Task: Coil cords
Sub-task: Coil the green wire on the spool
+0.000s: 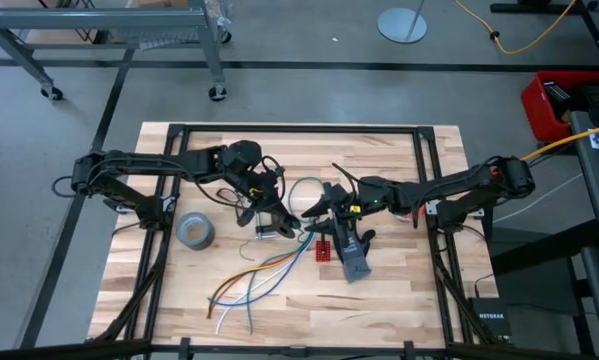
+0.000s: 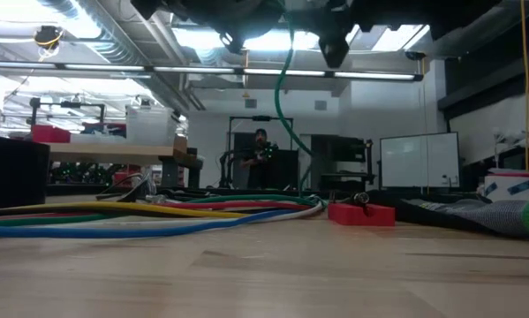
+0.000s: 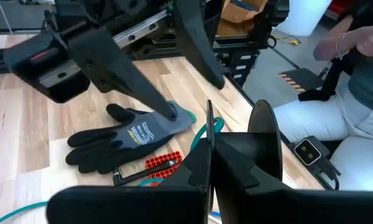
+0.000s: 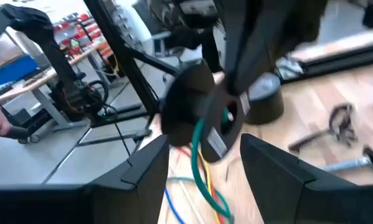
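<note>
The grey tape roll (image 1: 195, 231) is lying flat on the worktop (image 1: 399, 300), well out from the left jaws on the side toward the left arm's base. Nearer those jaws, just beside them and under the left arm's wrist, the black cord (image 1: 244, 209) is sitting on the wood as a small looped bundle with a short tail trailing off it. The left gripper (image 1: 282, 207) is hanging above the middle of the worktop with its jaws pressed together, pinching a black spool with a green cord (image 2: 282, 106) that is dangling from it down to the wood. The loose orange, blue and white wires (image 1: 254, 280) are fanning out across the worktop below and in front of the left jaws, apart from them. Facing the left jaws and close to them, the right gripper (image 1: 314, 212) is hovering with its jaws spread wide and gripping nothing. Beneath the right jaws a small red piece (image 1: 323, 250) is resting, and just beyond it, touching or nearly so, a grey and black glove (image 1: 354, 262) is lying flat.
</note>
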Controlling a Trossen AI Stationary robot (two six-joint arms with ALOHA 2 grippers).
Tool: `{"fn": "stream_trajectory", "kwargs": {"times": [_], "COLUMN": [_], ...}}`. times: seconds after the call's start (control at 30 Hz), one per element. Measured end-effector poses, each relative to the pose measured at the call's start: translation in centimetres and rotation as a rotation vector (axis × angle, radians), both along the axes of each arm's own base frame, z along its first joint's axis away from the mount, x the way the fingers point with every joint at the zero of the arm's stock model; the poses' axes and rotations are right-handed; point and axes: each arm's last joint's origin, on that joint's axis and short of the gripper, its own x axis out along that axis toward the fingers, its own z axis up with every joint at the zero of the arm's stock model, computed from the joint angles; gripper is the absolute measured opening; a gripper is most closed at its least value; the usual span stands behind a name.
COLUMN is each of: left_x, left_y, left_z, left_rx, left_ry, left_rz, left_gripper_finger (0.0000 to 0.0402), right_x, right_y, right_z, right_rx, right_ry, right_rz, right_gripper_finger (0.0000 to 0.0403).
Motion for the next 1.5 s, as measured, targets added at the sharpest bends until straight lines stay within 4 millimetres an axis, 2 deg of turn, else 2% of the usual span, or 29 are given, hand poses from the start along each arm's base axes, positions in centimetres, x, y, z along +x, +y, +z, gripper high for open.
{"fn": "stream_trajectory", "kwargs": {"times": [0.13, 0.57, 0.8, 1.1, 1.4, 1.5], "left_x": [0.0, 0.1, 0.1, 0.2, 0.3, 0.3], "left_y": [0.0, 0.0, 0.0, 0.0, 0.1, 0.0], "left_z": [0.0, 0.2, 0.2, 0.5, 0.6, 0.6], "left_rx": [0.0, 0.005, 0.005, 0.011, 0.009, 0.005], "left_ry": [0.001, -0.03, -0.027, -0.06, -0.073, -0.069], "left_rz": [0.0, 0.0, 0.0, 0.0, 0.003, 0.002], "left_gripper_finger": [0.0, 0.0, 0.0, 0.0, 0.0, 0.0], "right_x": [0.1, 1.4, 1.5, 1.8, 1.8, 1.8], "right_y": [0.2, 0.1, 0.0, 0.0, 0.0, 0.0], "right_z": [0.5, 1.5, 1.7, 1.2, 1.3, 1.3], "right_rx": [-0.024, -0.055, -0.061, -0.065, -0.064, -0.065], "right_ry": [-0.056, -0.075, -0.072, -0.051, -0.066, -0.065], "right_rz": [-0.009, -0.043, -0.063, -0.077, -0.084, -0.086], "right_gripper_finger": [0.0204, 0.0204, 0.0201, 0.0128, 0.0078, 0.0048]}}
